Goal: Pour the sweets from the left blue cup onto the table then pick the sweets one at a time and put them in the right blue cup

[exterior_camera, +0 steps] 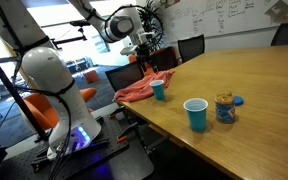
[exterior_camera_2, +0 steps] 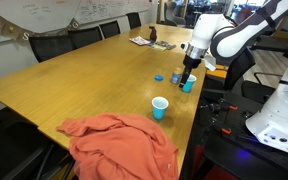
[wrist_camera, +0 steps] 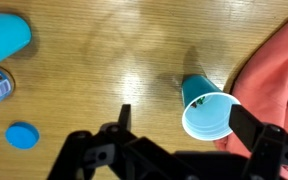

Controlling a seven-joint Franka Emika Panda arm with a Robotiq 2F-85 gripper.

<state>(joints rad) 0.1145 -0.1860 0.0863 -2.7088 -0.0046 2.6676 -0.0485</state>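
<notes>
Currently, the gripper [wrist_camera: 179,118] is held well above the table [exterior_camera: 264,90], with its jaws spread wide and nothing between them. In the wrist view the left blue cup [wrist_camera: 206,108] is seen below it, roughly between the two fingers. This teal cup stands upright near the long edge on the robot's side, just beside the orange cloth [wrist_camera: 274,70] that lies at that edge. A few small specks are seen at its bottom. They are judged to be the sweets [wrist_camera: 197,100], but they are too small to be told for certain. The right blue cup [exterior_camera: 196,114] is placed further along the same edge, with a clear jar [exterior_camera: 225,108] and a blue lid [exterior_camera: 238,100] just beside it. The teal cup is judged to be light, thin-walled and smooth, so it may easily be crushed or tipped. It should be taken across the upper wall, below the rim, with moderate force, so that it can be tilted for pouring.
</notes>
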